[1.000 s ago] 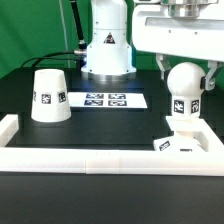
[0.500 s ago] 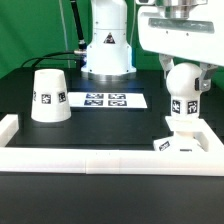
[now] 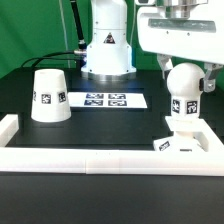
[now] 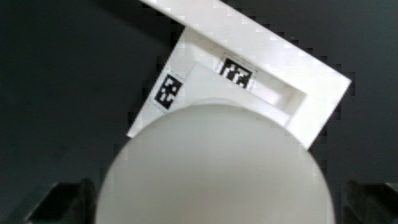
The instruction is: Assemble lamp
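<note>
The white round-topped bulb stands upright on the flat square base at the exterior view's right. My gripper hangs over it, with one finger on each side of the bulb's upper half and a thin dark gap at each side, so it is open. In the wrist view the bulb fills the space between the fingers of the gripper, with the tagged base beyond it. The cone shade stands alone at the exterior view's left.
The marker board lies flat in the middle. A long white rail runs along the front, with raised ends at both sides. The arm's white pedestal stands behind, with cables trailing to its left.
The gripper body has turned slightly around the bulb since the earliest frame. The bulb, base and shade stay where they were.
</note>
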